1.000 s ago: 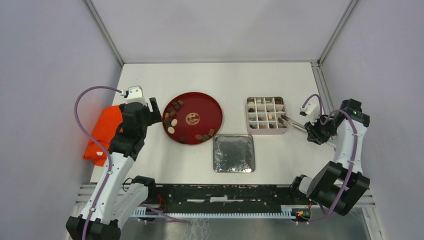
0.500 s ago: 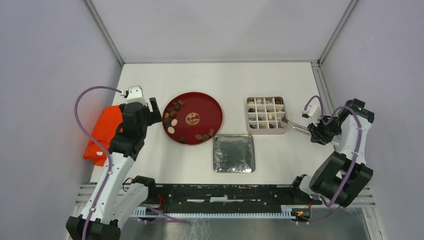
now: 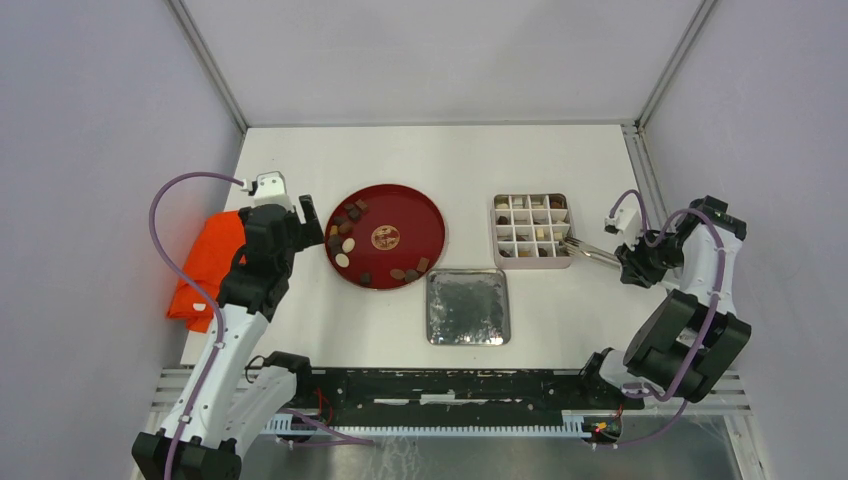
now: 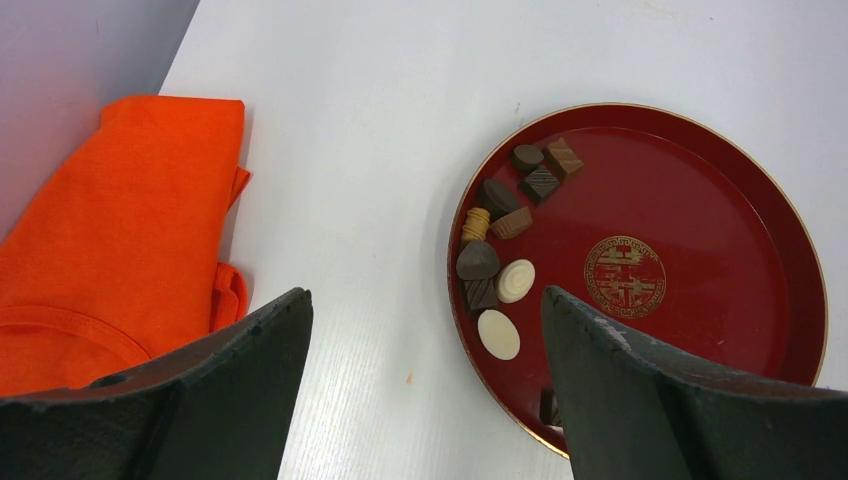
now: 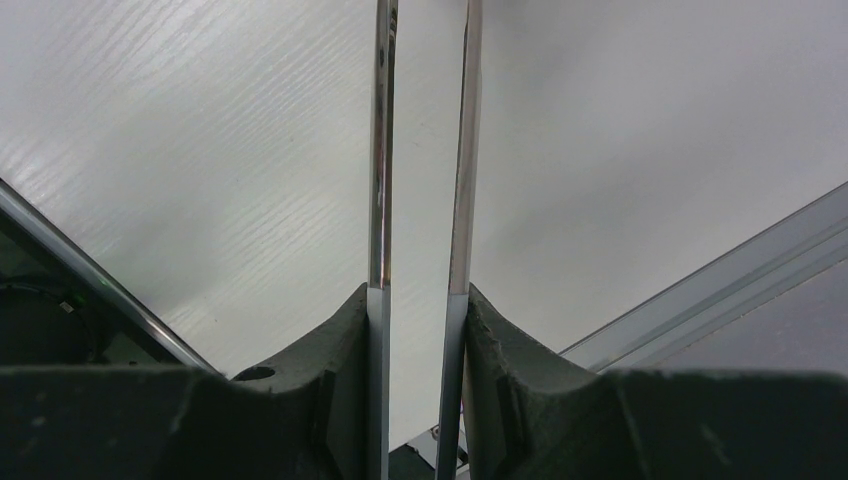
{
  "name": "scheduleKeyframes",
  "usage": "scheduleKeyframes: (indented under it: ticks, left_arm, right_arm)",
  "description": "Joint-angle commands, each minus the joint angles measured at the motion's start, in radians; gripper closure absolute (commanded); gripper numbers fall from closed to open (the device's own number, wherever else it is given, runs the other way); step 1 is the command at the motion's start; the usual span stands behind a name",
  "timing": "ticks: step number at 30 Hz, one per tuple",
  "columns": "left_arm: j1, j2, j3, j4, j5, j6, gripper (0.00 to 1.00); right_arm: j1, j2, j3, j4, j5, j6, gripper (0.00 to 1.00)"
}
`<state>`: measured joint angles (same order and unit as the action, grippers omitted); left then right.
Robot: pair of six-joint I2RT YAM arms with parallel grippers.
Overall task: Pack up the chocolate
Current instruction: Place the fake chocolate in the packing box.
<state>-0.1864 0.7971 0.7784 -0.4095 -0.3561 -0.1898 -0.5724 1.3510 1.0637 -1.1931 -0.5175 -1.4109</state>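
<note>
Tongs (image 5: 378,150) clamped in right gripper (image 5: 418,295) — only overhead shows their tips beside box (image 3: 533,266); left gripper (image 4: 425,300) gapes empty near chocolate (image 4: 516,280).

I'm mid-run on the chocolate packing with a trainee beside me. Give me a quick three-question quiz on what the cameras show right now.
1. Short answer: what do the loose chocolates lie on?
2. True or false: the left gripper holds one of the chocolates.
3. The right gripper has its jaws shut on: A) metal tongs; B) one of the chocolates; C) nothing.

Key: 1. the red plate; 2. false, its jaws stand open and hold nothing; 3. A.
</note>
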Motion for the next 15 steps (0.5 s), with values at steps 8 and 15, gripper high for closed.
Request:
scheduleKeyframes:
  ticks: [8,15]
  left_arm:
    - [0.003,-0.002,0.009,0.041,0.012,0.032,0.1]
    - [0.004,-0.004,0.008,0.04,0.012,0.032,0.1]
  right_arm:
    - [-0.005,0.002,0.051,-0.005,-0.035,-0.009,0.66]
    - [-0.006,0.004,0.053,-0.016,-0.039,-0.017,0.62]
